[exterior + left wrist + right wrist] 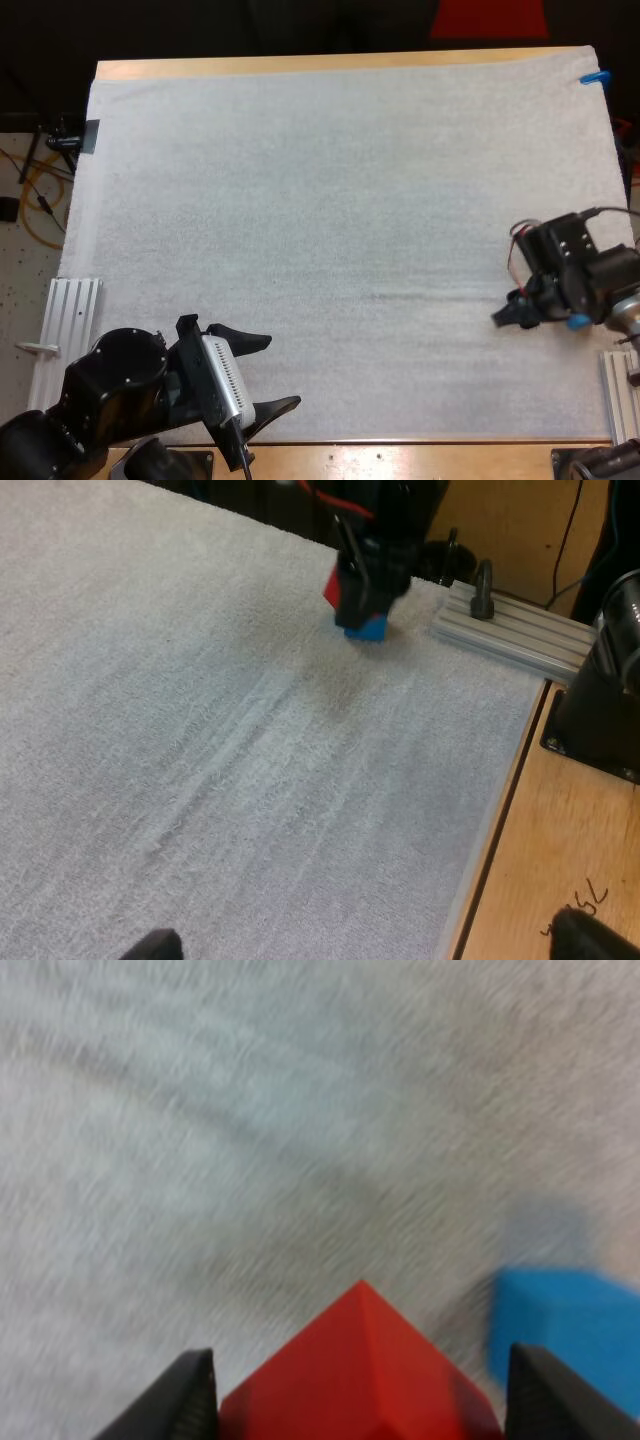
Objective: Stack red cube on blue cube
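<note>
Your right jaws are clamped on the red cube (360, 1375), with a black finger (185, 1400) pressing on each side, and the cube appears lifted off the white mat (330, 200). The blue cube (565, 1330) sits on the mat just beside it, off to one side rather than underneath. The left wrist view shows the red cube higher than the blue one and offset from it, near the mat's right edge. I judge the step in hand to be the carry-over: the pick is done and the placing is not. The next move calls for a short sideways shift until red is square over blue, then a slow descent, releasing only once the faces meet. Your left jaws stand wide apart on nothing, over the mat's near edge by the tabletop (400, 455), well apart from both cubes.
</note>
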Controlling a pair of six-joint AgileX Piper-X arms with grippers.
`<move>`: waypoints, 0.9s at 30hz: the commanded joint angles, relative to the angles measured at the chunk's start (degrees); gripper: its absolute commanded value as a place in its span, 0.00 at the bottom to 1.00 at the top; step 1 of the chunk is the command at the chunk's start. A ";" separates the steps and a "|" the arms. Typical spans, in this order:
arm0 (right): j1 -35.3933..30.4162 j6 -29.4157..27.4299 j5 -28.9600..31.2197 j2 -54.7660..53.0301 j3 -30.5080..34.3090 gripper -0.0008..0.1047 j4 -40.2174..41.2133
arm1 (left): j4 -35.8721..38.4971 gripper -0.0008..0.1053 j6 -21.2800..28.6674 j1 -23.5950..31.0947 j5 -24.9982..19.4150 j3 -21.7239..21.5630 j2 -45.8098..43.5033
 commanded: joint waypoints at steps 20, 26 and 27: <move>-18.59 1.50 0.24 7.07 -0.79 0.32 -2.58 | -0.37 0.66 0.74 -0.16 0.22 -0.31 0.03; -19.65 1.47 -0.25 9.48 -0.79 0.32 -3.78 | -0.37 0.66 0.74 -0.16 0.22 -0.31 0.03; -19.65 1.56 -0.25 9.62 -0.79 0.32 -3.79 | -0.37 0.66 0.91 -0.16 0.22 -0.31 0.03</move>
